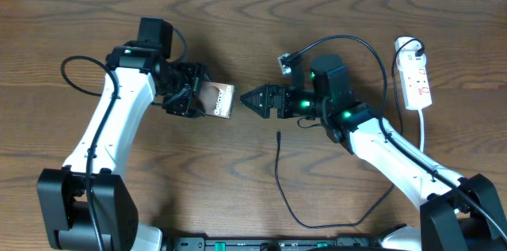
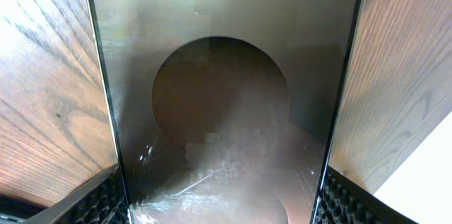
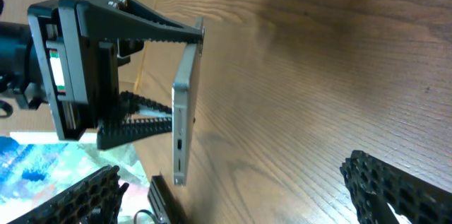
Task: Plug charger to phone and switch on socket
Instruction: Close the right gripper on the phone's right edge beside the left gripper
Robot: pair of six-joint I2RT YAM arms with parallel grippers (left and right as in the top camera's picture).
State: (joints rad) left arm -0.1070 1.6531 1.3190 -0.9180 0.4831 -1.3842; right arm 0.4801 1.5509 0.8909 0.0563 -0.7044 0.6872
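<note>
My left gripper [image 1: 192,96] is shut on the phone [image 1: 219,99] and holds it off the table, its free end pointing right. In the left wrist view the phone's dark glossy face [image 2: 226,111] fills the space between my fingers [image 2: 226,208]. My right gripper [image 1: 247,100] is open and empty, level with the phone's free end and just right of it. In the right wrist view its fingers [image 3: 244,192] are spread wide, and the phone's thin silver edge with its port [image 3: 182,121] shows ahead. The charger's black connector tip [image 1: 279,135] lies on the table below my right gripper. The socket [image 1: 417,78] lies at the far right.
The charger's thin black cable [image 1: 304,223] curves from the tip toward the front edge, then right under my right arm. The socket's white cord [image 1: 424,128] runs toward the front. A small dark flat piece [image 3: 159,199] shows near my right gripper's left finger; I cannot tell what it is.
</note>
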